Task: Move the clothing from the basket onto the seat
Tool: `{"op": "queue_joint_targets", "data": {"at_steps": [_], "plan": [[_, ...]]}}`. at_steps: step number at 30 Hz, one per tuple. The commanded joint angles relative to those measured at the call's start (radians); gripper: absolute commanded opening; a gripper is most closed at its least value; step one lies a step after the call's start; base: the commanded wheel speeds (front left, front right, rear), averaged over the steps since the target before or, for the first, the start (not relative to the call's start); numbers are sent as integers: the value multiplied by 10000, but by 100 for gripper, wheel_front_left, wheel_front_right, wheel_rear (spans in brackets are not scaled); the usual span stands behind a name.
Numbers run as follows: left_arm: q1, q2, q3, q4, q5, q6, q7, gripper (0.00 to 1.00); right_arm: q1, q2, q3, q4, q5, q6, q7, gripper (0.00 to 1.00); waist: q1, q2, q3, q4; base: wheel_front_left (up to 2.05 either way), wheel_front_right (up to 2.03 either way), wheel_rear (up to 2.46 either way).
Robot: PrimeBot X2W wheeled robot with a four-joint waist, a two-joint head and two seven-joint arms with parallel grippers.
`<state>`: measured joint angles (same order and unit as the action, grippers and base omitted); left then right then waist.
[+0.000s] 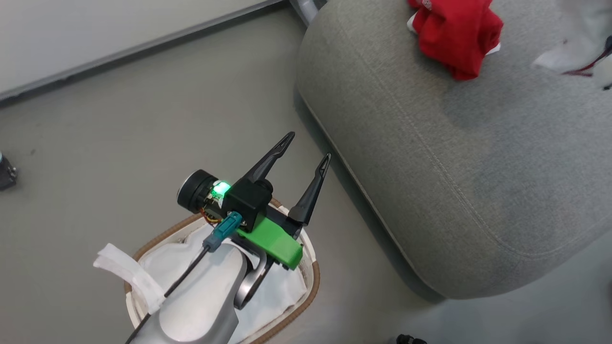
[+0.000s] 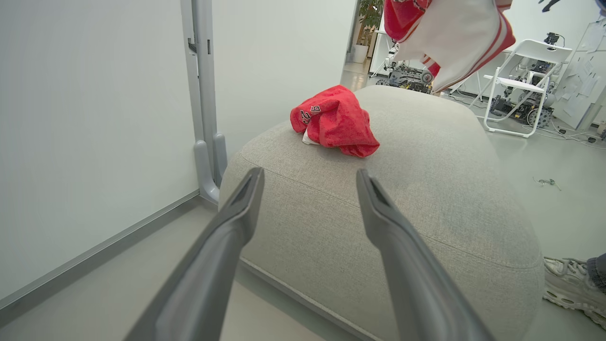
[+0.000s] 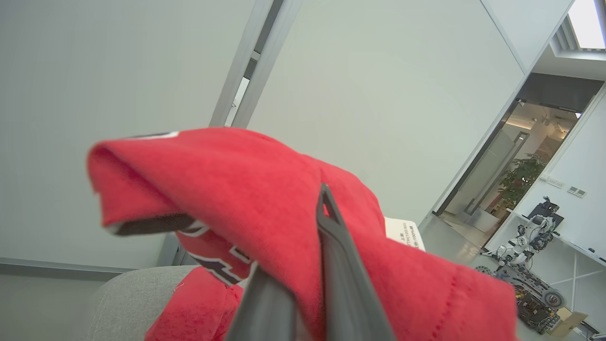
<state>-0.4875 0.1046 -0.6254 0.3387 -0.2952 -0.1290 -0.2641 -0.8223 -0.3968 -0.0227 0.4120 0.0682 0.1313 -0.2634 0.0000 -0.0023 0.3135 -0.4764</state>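
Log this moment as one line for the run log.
left gripper: open, over basket | right gripper: shut on red jersey, above seat | seat: crumpled jersey lying on it | basket: white sheet inside

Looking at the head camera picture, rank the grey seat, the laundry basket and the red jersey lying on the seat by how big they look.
1. seat, by far the largest.
2. basket, though the left arm hides part of it and the bottom edge cuts it off.
3. red jersey, crumpled and clipped by the top edge.

Pale forearm (image 1: pixel 201 306), green bracket (image 1: pixel 273 244), teal connector (image 1: pixel 223 231), black cable (image 1: pixel 186 274), green light (image 1: pixel 221 188), long dark fingers (image 1: pixel 270 160).
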Motion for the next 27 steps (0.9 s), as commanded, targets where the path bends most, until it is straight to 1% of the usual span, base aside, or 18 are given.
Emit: {"op": "queue_joint_targets", "data": {"at_steps": [1,7,12,17,18,22,26,27], "plan": [[-333,132,-6,-81,101,-30,-2,100,-472,-162,-100,312,-272,-10,-16,0,0,23,1690,1327,0,0,0],[-991,218,-195,-537,190,-31,-2,100,-1811,-634,-1330,1589,-1353,-10,150,0,0,23,2886,2216,0,0,0],[-1294,298,-193,-746,230,-31,-2,100,-2443,-759,-2480,2727,-2101,-10,303,0,0,23,3703,2927,0,0,0],[-1280,371,-19,-907,237,-31,-2,100,-2421,-530,-3773,3571,-2886,-10,406,0,0,23,4214,3432,0,0,0],[-1164,433,80,-925,275,-31,-2,100,-2246,-323,-4308,3917,-3264,-10,464,0,0,23,4361,3523,0,0,0],[-993,551,249,-905,315,-31,-2,100,-2041,97,-5370,4561,-3887,-10,445,0,0,23,4488,3538,0,0,0],[-911,543,353,-809,298,-32,-2,100,-1724,394,-6304,5081,-4314,-10,299,0,0,23,4291,3456,0,0,0],[-881,496,387,-788,270,-32,-2,100,-1627,458,-6492,5199,-4428,-9,249,13,0,23,4178,3428,0,0,0]]}}
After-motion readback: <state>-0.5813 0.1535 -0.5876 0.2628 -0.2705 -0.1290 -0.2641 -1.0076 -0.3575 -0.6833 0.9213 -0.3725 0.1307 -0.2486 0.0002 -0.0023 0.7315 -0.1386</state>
